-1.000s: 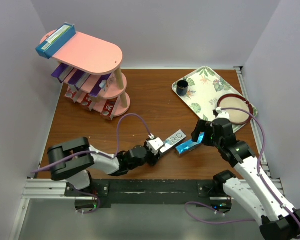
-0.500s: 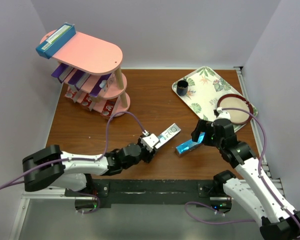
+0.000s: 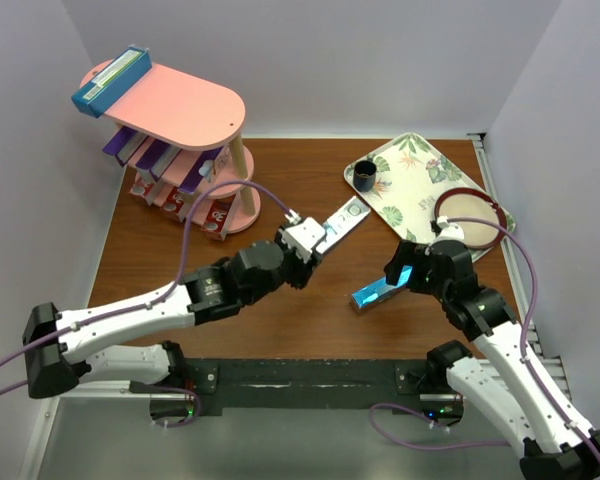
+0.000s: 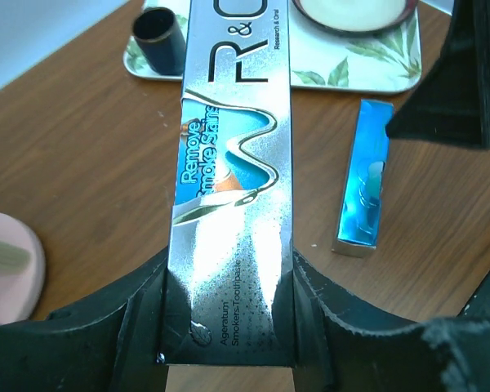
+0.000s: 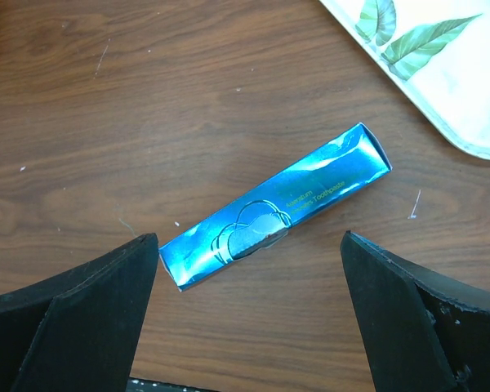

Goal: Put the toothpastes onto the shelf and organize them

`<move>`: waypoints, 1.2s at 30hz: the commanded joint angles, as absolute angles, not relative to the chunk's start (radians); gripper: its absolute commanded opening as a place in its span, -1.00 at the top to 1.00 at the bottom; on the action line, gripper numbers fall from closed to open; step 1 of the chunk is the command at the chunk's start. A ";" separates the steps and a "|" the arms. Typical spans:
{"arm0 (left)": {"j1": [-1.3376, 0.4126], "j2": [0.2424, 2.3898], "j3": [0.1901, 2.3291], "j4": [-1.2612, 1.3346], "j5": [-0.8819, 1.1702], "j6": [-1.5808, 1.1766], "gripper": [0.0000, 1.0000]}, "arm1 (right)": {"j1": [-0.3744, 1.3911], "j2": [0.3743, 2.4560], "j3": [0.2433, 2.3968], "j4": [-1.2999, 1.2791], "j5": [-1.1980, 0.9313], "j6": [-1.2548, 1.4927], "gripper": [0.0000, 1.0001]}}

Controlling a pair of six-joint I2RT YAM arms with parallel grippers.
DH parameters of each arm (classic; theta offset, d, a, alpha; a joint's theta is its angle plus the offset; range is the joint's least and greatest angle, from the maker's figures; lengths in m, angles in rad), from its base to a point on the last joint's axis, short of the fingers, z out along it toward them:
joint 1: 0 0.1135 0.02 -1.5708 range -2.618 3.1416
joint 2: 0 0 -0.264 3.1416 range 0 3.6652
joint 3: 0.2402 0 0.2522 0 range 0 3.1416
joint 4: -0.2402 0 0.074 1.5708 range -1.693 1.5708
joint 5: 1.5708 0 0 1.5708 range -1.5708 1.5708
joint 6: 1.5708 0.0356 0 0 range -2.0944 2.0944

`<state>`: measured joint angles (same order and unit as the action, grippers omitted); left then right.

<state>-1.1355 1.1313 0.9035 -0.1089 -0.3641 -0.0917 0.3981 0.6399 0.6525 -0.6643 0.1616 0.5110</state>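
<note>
Holding silver carton [image 4: 233, 204] clamped in left claw [image 4: 229, 322], bound for shelf [image 3: 180, 105], likely needing a free tier next, with right claw [image 5: 249, 241] spread over blue carton [image 5: 294, 200].

Overhead, the lower tiers of the shelf [image 3: 190, 110] are largely covered by the top one. The purple cartons [image 3: 150, 158] and red cartons [image 3: 168, 198] there are shown only by their ends, and their print is too small to be read. The 7 o'clock end of the silver carton [image 3: 345, 217] is hidden in the left gripper [image 3: 316, 240]. The 1 o'clock end of the blue carton [image 3: 372, 294] is covered by the right gripper [image 3: 402, 268]. In the left wrist view, the silver carton and the tray [image 4: 376, 65] are cut off at 12 o'clock.
</note>
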 commanded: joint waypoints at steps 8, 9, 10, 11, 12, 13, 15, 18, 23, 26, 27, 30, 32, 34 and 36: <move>-0.963 1.161 1.529 -0.552 -0.279 0.031 0.78 | 0.394 0.615 0.675 -0.658 0.158 0.491 -0.97; -0.938 1.175 1.564 -0.570 -0.278 0.038 0.78 | 0.394 0.615 0.673 -0.655 0.156 0.492 -0.97; -0.921 1.180 1.595 -0.589 -0.276 0.054 0.76 | 0.394 0.615 0.673 -0.652 0.152 0.491 -0.97; -0.878 1.183 1.648 -0.595 -0.273 0.060 0.76 | 0.394 0.617 0.673 -0.653 0.150 0.491 -0.97; -0.852 1.192 1.676 -0.603 -0.259 0.067 0.75 | 0.394 0.615 0.672 -0.652 0.149 0.489 -0.97; -0.827 1.199 1.737 -0.627 -0.252 0.081 0.75 | 0.394 0.615 0.672 -0.652 0.146 0.488 -0.97; -0.761 1.227 1.790 -0.647 -0.252 0.106 0.75 | 0.394 0.615 0.667 -0.646 0.141 0.488 -0.97; -0.681 1.244 1.828 -0.624 -0.253 0.144 0.73 | 0.393 0.614 0.664 -0.638 0.132 0.486 -0.97; -0.476 1.288 1.868 -0.626 -0.192 0.164 0.71 | 0.394 0.626 0.669 -0.637 0.120 0.476 -0.97; -0.335 1.304 1.848 -0.597 -0.073 0.164 0.71 | 0.394 0.634 0.672 -0.638 0.112 0.468 -0.97; -0.298 1.310 1.847 -0.585 -0.040 0.158 0.71 | 0.396 0.637 0.673 -0.638 0.109 0.466 -0.97; -0.163 1.341 1.833 -0.554 0.104 0.146 0.71 | 0.396 0.649 0.670 -0.630 0.092 0.462 -0.97; -0.094 1.371 1.833 -0.548 0.181 0.147 0.71 | 0.394 0.660 0.670 -0.627 0.087 0.459 -0.97; -0.039 1.393 1.844 -0.549 0.215 0.150 0.71 | 0.394 0.666 0.670 -0.627 0.080 0.457 -0.97; -0.012 1.411 1.847 -0.551 0.232 0.158 0.68 | 0.394 0.667 0.666 -0.618 0.061 0.456 -0.97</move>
